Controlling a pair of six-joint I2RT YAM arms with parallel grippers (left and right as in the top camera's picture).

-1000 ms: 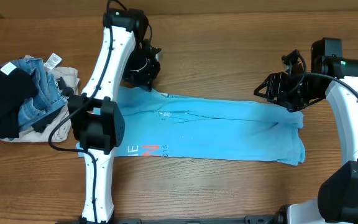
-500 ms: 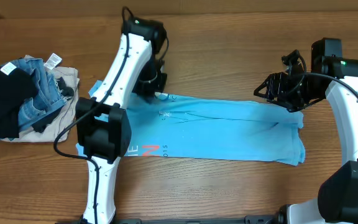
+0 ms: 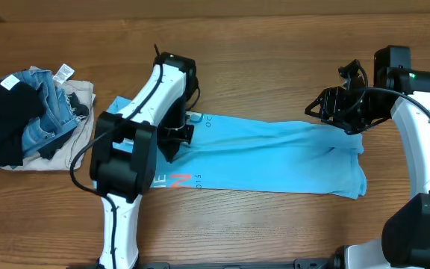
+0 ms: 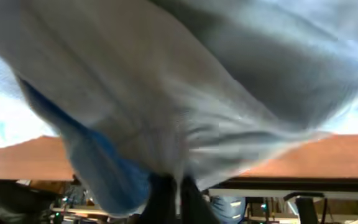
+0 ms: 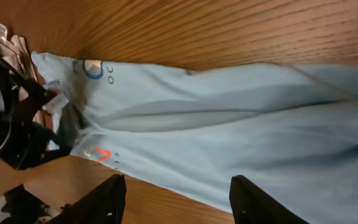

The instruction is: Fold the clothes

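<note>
Large light-blue cotton T-shirt [image 3: 275, 161] with white-and-red letters spread along the wooden table [image 3: 275, 45], my left pincer [image 3: 176, 134] clamped on a raised fold near its left end, my right pincer [image 5: 178, 183] parted, empty, hovering over its right end.

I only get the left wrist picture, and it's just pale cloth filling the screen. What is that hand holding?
Observer: From overhead, it is a light-blue T-shirt; the left hand pinches it toward its left end.
Visitor: Where's the rest of it?
Observer: Stretched across the wooden table, as far as the right hand.
Visitor: Anything else there?
Observer: A pile of other clothes, denim included, by the table's left edge.
</note>
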